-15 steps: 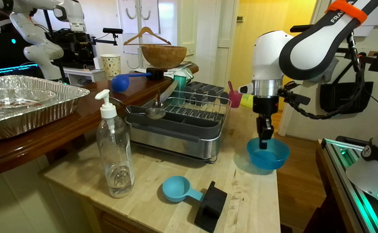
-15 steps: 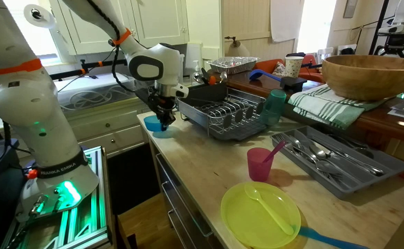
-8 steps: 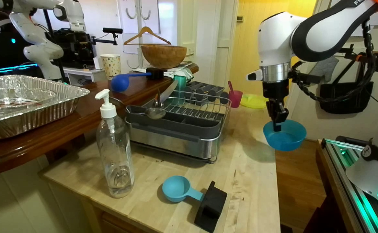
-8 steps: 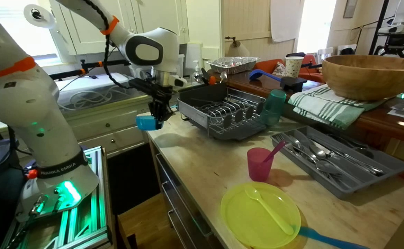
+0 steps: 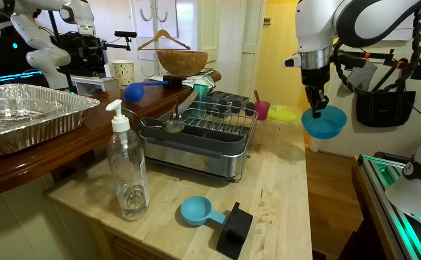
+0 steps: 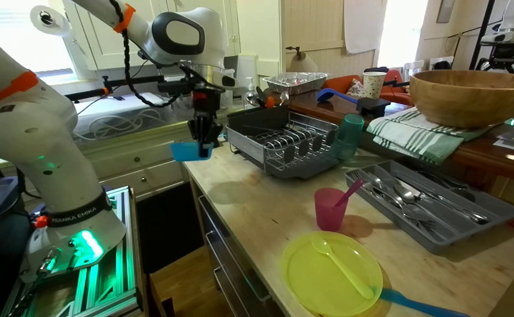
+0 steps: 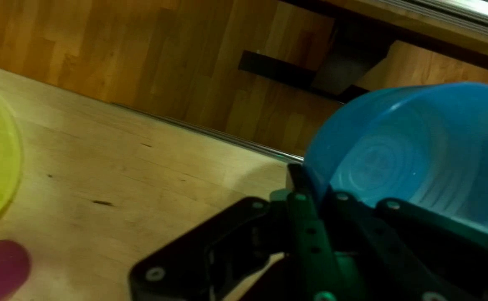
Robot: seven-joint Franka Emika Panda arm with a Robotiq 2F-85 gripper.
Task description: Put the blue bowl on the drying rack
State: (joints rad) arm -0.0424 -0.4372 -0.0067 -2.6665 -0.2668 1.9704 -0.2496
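Here's the blue bowl, hanging in the air mouth up, clear of the desk and by its edge, with floor showing past its rim in the wrist view. The tool has it pinched by the rim, one finger inside the wall and one outside, a bite on one side only. And here's what the carry hinges on: in both exterior views the bowl juts from the tool toward the robot's base, while the drying rack lies on the opposite side. So the tool leads and the bowl trails; it'll probably have to run well in across the rack before the bowl itself is over it. Height counts too, and whether the bowl's bottom would clear the rack's side I can't tell. Watch the green tumbler beside the rack and the cutlery holder along it; too wide a swing could clip either, I'd say. Farther out, the pink cup and the yellow plate sit well apart from the rack, and they look unlikely to bother this crossing.
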